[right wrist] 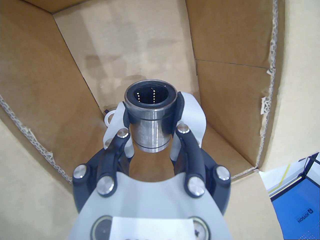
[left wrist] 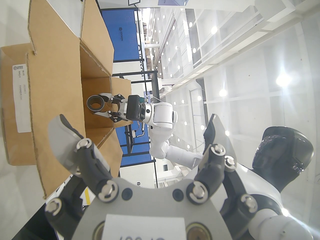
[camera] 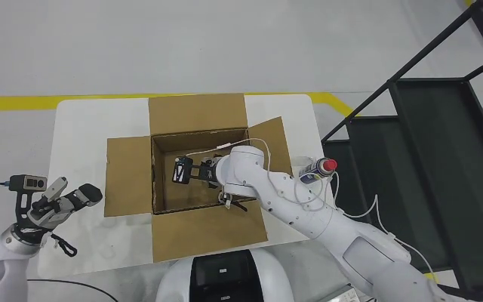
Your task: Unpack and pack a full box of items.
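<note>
Right wrist view: right hand (right wrist: pixel 153 108) clamps hollow steel cylinder (right wrist: pixel 151 128) in corrugated box (right wrist: pixel 225 26); left hand (left wrist: pixel 135 126) spread.

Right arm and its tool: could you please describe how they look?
The right arm is glossy white with rounded joints and a thin white cable looped alongside. Its tool has white curved fingers on black links with silver bolts, mounted on a pale grey plate.
</note>
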Action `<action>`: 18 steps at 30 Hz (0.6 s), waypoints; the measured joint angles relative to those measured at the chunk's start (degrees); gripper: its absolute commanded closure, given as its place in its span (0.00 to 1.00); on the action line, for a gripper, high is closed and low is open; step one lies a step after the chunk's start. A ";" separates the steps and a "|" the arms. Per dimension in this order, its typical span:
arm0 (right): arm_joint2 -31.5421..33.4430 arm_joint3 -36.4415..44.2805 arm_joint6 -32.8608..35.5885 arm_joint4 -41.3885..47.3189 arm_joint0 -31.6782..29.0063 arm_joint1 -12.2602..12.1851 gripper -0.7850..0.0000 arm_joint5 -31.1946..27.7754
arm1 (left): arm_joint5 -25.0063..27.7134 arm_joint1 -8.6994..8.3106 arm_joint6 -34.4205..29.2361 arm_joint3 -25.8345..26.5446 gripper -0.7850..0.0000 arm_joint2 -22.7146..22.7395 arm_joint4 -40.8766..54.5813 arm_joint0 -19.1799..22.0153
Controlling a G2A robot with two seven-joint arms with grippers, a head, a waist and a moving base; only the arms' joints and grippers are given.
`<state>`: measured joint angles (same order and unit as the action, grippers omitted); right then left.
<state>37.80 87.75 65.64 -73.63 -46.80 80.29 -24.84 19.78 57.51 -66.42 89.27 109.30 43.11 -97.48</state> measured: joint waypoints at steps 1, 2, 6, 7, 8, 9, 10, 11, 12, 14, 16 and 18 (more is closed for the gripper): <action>0.00 0.00 0.00 0.00 0.00 0.00 1.00 0.00 | 0.00 0.00 0.00 0.00 0.00 0.00 0.00 0.00; 0.00 0.00 0.00 0.00 0.00 0.00 1.00 0.00 | 0.00 0.00 0.00 0.00 0.00 0.00 0.00 0.00; 0.00 0.00 0.00 0.00 0.00 0.00 1.00 0.00 | 0.00 0.00 0.00 0.00 0.00 0.00 0.00 0.00; 0.12 0.04 -0.28 -0.20 -0.12 -0.03 1.00 0.13 | 0.00 0.00 0.00 0.00 0.00 0.00 0.00 0.00; 0.44 0.23 -1.01 -0.47 -0.34 -0.11 1.00 0.39 | 0.00 0.00 0.00 0.00 0.00 0.00 0.00 0.00; 1.03 0.55 -2.06 -0.56 -0.67 -0.24 1.00 0.67 | 0.00 0.00 0.00 0.00 0.00 0.00 0.00 0.00; 1.98 0.99 -3.05 -0.86 -1.15 -0.51 1.00 0.67 | 0.00 0.00 0.00 0.00 0.00 0.00 0.00 0.00; 2.84 1.49 -3.47 -0.99 -1.56 -0.75 1.00 0.66 | 0.00 0.00 0.00 0.00 0.00 0.00 0.00 0.00; 3.89 2.16 -4.23 -0.74 -2.08 -0.99 1.00 0.87 | 0.00 0.00 0.00 0.00 0.00 0.00 0.00 0.00; 6.52 4.33 -6.23 -0.75 -3.44 -1.66 1.00 1.24 | 0.00 0.00 0.00 0.00 0.00 0.00 0.00 0.00; 9.11 7.49 -7.17 -1.33 -5.11 -2.40 1.00 1.13 | 0.00 0.00 0.00 0.00 0.00 0.00 0.00 0.00; 11.50 10.57 -7.22 -1.96 -6.76 -3.10 1.00 0.73 | 0.00 0.00 0.00 0.00 0.00 0.00 0.00 0.00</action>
<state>49.30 98.32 58.41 -75.59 -53.56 77.20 -24.11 19.78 57.51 -66.42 89.27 109.30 43.11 -97.48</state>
